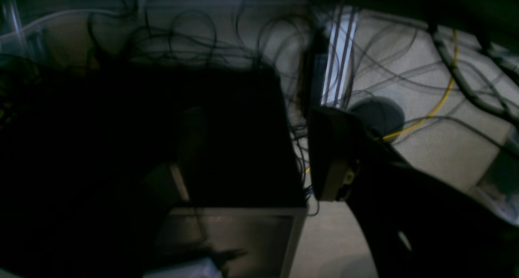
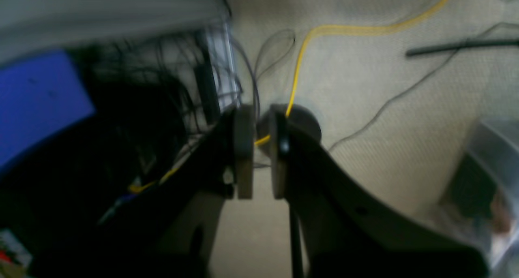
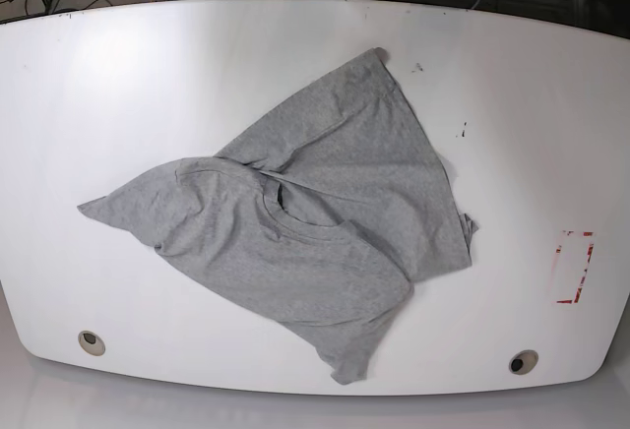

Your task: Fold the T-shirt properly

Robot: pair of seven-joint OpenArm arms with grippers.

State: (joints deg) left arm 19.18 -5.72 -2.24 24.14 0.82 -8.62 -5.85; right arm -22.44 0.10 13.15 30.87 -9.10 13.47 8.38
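On a white table (image 3: 79,75), seen from the base camera, the T-shirt (image 3: 295,222) lies crumpled and skewed near the middle, one half thrown over the other so that the ribbed neck (image 3: 285,208) shows close to the centre of the heap. No lettering shows on the upturned cloth. One corner points toward the far edge, another toward the near edge, and a sleeve trails out to the side. Neither arm appears over the table. A red-outlined marking (image 3: 574,267) sits well apart from the cloth at one end.

Both wrist cameras look away from the work, down on a pale floor strewn with cables, a yellow cable (image 2: 300,67) among them. The right gripper (image 2: 255,160) has its jaws drawn nearly together with only a narrow gap, and nothing is pinched between them; the yellow cable seen in the gap lies on the floor beyond. Of the left gripper (image 1: 332,164) only one finger is clear, the rest being lost in darkness, but its jaws appear spread wide and empty.

By the look of it, folding has not begun: the garment must first be spread flat. The next move calls for both arms to come over the table, each taking an outer edge or corner and drawing the doubled cloth apart.
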